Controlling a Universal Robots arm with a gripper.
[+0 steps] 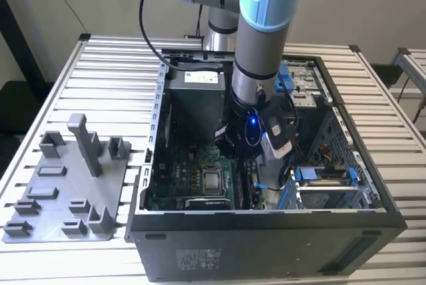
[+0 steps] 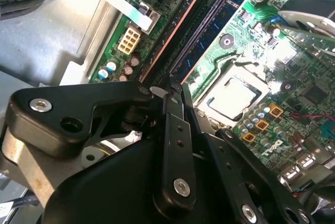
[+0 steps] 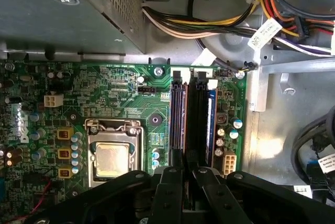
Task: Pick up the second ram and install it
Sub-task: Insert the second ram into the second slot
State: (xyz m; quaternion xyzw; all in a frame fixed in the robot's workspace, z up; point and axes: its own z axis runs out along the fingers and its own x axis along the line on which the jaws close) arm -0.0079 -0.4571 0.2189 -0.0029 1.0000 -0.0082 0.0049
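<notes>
**Arm reaches into the case, claw over the memory slots**

In the exterior view the arm [image 1: 256, 45] comes down steeply from above into the open case [image 1: 266, 232], its wrist low over the board [image 1: 200, 178] and a blue light glowing near the wrist. The grey tray [image 1: 66, 192] lies on the table [image 1: 113, 65] at the exterior view's left, well apart from the case.

In the first wrist view the gripper [image 3: 187, 174] hangs just above the near end of the memory slots [image 3: 178, 119]. Its fingers [image 3: 207, 187] stand narrow, nearly parallel, with a thin dark gap between them (whether anything is pinched there cannot be told). The ram [image 3: 210, 124], a blue strip, stands on edge in the slot farthest from the processor [image 3: 111, 160], and sits just beside the fingertips' line.

In the second wrist view the gripper [image 2: 177, 96] tapers to a point close above the slots [image 2: 201, 38], with the processor [image 2: 234, 97] just beside them. Bundled cables [image 3: 209, 25] run past the board's far edge.
</notes>
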